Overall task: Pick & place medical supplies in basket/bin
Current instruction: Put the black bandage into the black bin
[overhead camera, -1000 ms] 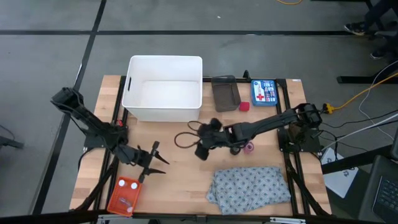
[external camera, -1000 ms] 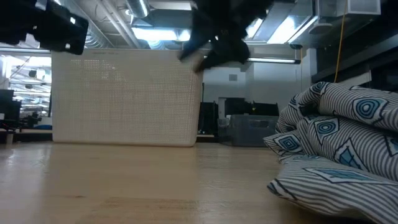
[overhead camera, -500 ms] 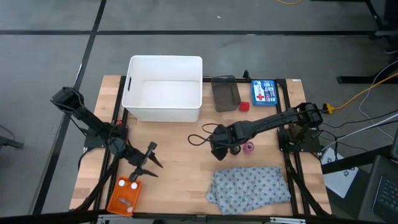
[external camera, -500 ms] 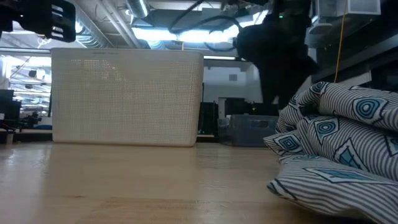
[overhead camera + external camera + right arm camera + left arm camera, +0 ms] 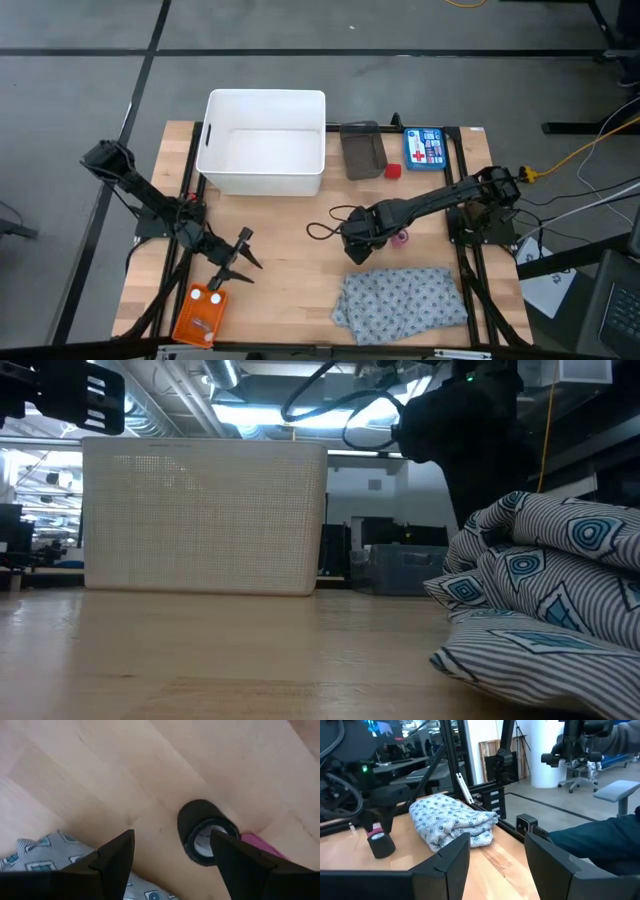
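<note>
Table (image 5: pixel 290 250): I work near its centre; my right pincer (image 5: pixel 358 240) hangs just above the wood, fingers spread wide, holding nothing.
White tub (image 5: pixel 263 142): at 11 o'clock from my pincer, well apart; not where I judge the supplies should go.
Grey cloth (image 5: pixel 400 297): bunched at 5 o'clock, just beside me; I should keep my fingers off its folds.
Orange basket (image 5: pixel 200 314): far off at 8 o'clock, by my left pincer (image 5: pixel 238 262), which waits spread and empty.
Dark roll (image 5: pixel 204 833): standing on the wood a little ahead of my right-hand finger, partly hidden by its tip, near 3 o'clock in the high view. To do this well, I should ease right and slightly forward until it sits centred, drop straight down, then close.
Pink roll (image 5: pixel 400 237): touching the dark roll's far side; my fingers must not catch it.
</note>
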Action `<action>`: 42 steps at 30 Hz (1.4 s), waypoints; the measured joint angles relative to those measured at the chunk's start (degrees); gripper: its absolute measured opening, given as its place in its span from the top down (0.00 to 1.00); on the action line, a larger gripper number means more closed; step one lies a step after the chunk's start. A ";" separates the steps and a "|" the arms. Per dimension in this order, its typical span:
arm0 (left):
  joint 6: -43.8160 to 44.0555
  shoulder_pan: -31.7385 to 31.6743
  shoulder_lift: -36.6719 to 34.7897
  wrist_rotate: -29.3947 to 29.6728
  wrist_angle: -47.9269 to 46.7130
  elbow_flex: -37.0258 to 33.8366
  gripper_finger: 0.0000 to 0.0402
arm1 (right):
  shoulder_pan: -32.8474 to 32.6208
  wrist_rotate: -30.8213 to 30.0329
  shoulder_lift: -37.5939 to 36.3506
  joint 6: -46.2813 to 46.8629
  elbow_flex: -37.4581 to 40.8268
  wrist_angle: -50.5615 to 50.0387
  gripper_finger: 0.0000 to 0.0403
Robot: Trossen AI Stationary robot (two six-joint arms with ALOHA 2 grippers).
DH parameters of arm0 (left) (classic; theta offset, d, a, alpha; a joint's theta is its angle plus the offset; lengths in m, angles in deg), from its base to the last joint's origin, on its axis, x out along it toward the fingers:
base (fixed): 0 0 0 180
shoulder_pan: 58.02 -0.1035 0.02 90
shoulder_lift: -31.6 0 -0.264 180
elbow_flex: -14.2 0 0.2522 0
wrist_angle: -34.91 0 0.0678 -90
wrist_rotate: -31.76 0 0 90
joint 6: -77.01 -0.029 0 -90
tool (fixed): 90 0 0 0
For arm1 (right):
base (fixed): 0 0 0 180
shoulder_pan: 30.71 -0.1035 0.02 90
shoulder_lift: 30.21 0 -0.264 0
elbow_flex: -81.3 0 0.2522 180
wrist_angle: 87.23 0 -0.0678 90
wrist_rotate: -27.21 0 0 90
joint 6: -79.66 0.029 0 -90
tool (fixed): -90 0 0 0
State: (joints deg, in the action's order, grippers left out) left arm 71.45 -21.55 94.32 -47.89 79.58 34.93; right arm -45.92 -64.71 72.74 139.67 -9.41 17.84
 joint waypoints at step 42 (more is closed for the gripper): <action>2.82 0.35 0.04 -1.05 -1.70 0.00 0.53 | -1.08 -2.15 0.07 2.99 9.77 11.11 0.80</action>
State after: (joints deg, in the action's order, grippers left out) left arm 74.27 -21.20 94.36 -48.94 77.88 34.93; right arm -47.00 -66.87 72.81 142.66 0.36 28.96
